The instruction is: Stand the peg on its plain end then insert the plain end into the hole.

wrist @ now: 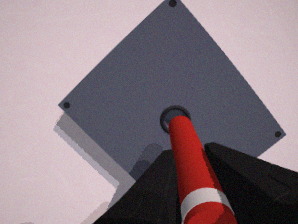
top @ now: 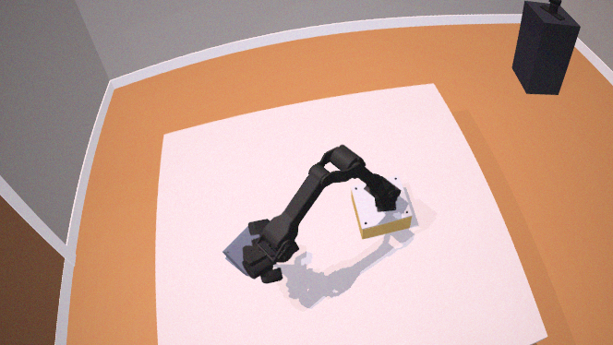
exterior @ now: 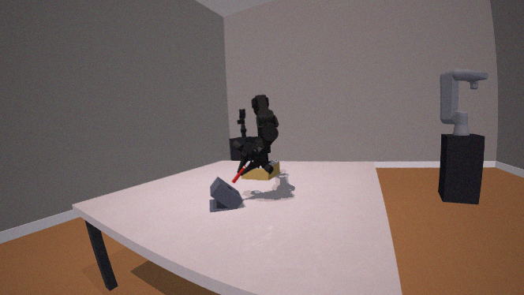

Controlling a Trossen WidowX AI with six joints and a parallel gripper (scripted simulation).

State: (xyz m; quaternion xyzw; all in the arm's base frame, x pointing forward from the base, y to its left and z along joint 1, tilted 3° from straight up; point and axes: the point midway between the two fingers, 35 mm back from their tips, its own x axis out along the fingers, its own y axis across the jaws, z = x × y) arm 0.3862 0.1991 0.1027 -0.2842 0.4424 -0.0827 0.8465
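Exterior view, and from where I stand the sloped panel [top: 236,249] [exterior: 226,193] [wrist: 125,85] comes first, left of centre in the lower half of the frame, sitting on the surface [top: 208,161] [exterior: 316,237] [wrist: 30,50] with its hole [exterior: 230,188] [wrist: 163,122] facing up at a slant. Just above and right of it hangs the red peg [exterior: 239,174] [wrist: 192,155], tilted, plain end downward, short of the panel's face. The fingers [exterior: 240,173] are closed in to a narrow gap, gripping the peg, with the white band [exterior: 245,166] [wrist: 202,199] at the upper end. Near the middle of the frame the black arm [top: 306,198] [exterior: 266,118] rises from its yellow block [top: 385,227] [exterior: 256,173]; far right, a pale arm [exterior: 449,98] stands idle.

In the wrist view the plain end overlaps the hole's right side, so I'd call this the last of the lining up. The grasp for the insertion looks made; whether the peg was properly stood up and let go first, I can't tell from here. Left to do, as I judge it: centre the tip, push it straight down the hole's slant to the bottom, let go and back away
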